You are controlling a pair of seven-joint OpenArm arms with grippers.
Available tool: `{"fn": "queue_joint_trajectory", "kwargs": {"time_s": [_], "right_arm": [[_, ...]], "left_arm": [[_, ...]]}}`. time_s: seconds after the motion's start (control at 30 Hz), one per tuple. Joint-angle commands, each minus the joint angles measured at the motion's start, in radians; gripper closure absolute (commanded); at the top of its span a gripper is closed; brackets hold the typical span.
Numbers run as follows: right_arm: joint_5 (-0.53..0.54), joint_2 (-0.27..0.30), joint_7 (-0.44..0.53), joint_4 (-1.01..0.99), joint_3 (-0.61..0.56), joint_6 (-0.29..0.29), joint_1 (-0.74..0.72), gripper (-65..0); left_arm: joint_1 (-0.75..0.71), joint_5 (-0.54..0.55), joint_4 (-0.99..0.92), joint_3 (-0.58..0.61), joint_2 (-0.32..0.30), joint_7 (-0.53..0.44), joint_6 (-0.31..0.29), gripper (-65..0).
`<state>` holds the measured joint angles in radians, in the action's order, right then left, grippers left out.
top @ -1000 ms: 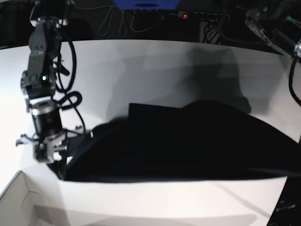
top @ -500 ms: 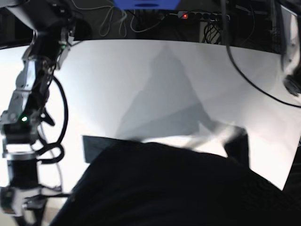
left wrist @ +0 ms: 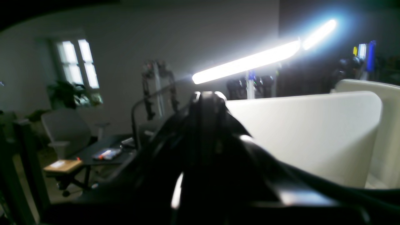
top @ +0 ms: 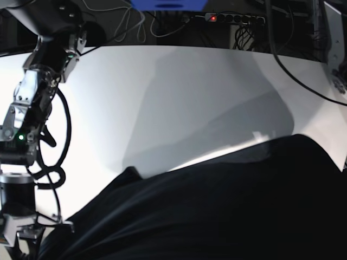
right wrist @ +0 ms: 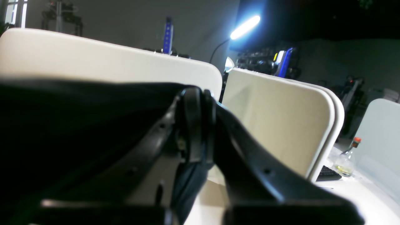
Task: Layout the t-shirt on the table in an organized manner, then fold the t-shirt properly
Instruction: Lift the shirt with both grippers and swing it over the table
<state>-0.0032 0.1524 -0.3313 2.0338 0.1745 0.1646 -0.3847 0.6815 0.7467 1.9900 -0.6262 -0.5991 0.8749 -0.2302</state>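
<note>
Left wrist view: the left gripper (left wrist: 207,103) points up toward the room, its jaws pressed together at the tip. Dark material, presumably the t-shirt (left wrist: 237,175), spreads below and around the jaws, but blur and darkness keep me from telling exactly where the cloth sits in the pinch. Pale desk partitions and a bright strip lamp fill the background, which suggests the wrist is raised and tilted well off the worktop.

Right wrist view: the right gripper (right wrist: 197,103) is likewise closed, its two jaws meeting with a thin fold of dark cloth hanging out between and below them. More of the black t-shirt (right wrist: 78,125) stretches away to the left of the jaws as a broad sheet. My reading is that this gripper is clamped on an edge of the shirt.

Base view: the t-shirt (top: 217,206) hangs as a wide black sheet across the near edge of the white worktop (top: 179,92), lifted close to the camera and casting a large grey shadow on the bare surface behind it. The right arm (top: 27,135) stands at the left edge. Holding the shirt up by two points, stretched between the arms, likely serves to spread it flat before laying it down; folding is not yet begun.
</note>
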Motion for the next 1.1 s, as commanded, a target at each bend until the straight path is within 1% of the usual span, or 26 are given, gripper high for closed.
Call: {"fn": "queue_joint_trajectory", "kwargs": {"time_s": [0.0,0.07,0.13,0.23,0.3,0.37,0.47,0.53,0.6,0.67,0.8,0.93,1.07], "right_arm": [[0.001,0.011,0.033,0.012,0.012,-0.009,-0.017,0.0],[0.001,0.011,0.034,0.012,0.036,-0.009,0.003,0.0],[0.001,0.011,0.034,0.011,0.046,-0.009,0.010,0.0],[0.001,0.011,0.033,0.011,0.061,-0.009,0.016,0.0],[0.001,0.013,0.033,0.011,0.067,-0.009,0.023,0.0],[0.001,0.032,0.027,0.008,0.069,-0.009,0.025,0.0],[0.001,0.037,0.027,-0.026,0.061,-0.009,0.023,0.0],[0.001,0.039,0.027,-0.068,0.056,-0.009,0.013,0.0],[0.001,0.040,0.027,-0.138,0.023,-0.009,-0.040,0.0],[-0.001,0.040,0.027,-0.210,0.001,-0.009,-0.082,0.0],[-0.004,0.040,0.027,-0.427,-0.033,-0.009,-0.208,0.0],[-0.004,0.039,0.027,-0.698,-0.039,-0.009,-0.366,0.0],[-0.005,0.042,0.033,-0.915,-0.039,-0.009,-0.495,0.0]], "left_arm": [[0.017,0.000,0.009,-0.039,-0.008,-0.041,0.007,-0.2],[-0.016,0.000,0.009,-0.083,0.021,-0.039,0.007,-0.2],[-0.052,0.000,0.009,-0.103,0.035,-0.039,0.007,-0.2],[-0.111,0.000,0.009,-0.105,0.046,-0.047,0.007,-0.2],[-0.130,-0.002,0.009,-0.105,0.074,-0.047,0.007,-0.2],[-0.144,-0.008,0.004,-0.106,0.094,-0.044,0.007,-0.2],[-0.177,-0.011,-0.002,-0.105,0.100,-0.047,0.007,-0.2],[-0.184,-0.013,-0.011,-0.100,0.124,-0.047,0.007,-0.2],[-0.177,-0.048,-0.054,-0.097,0.156,-0.047,0.007,-0.2],[-0.168,-0.095,-0.107,-0.083,0.175,-0.049,0.007,-0.2],[-0.108,-0.152,-0.283,-0.024,0.183,-0.055,0.005,-0.2],[-0.012,-0.172,-0.487,0.047,0.183,-0.127,0.007,-0.2],[0.070,-0.253,-0.650,0.105,0.181,-0.184,0.007,-0.2]]}}
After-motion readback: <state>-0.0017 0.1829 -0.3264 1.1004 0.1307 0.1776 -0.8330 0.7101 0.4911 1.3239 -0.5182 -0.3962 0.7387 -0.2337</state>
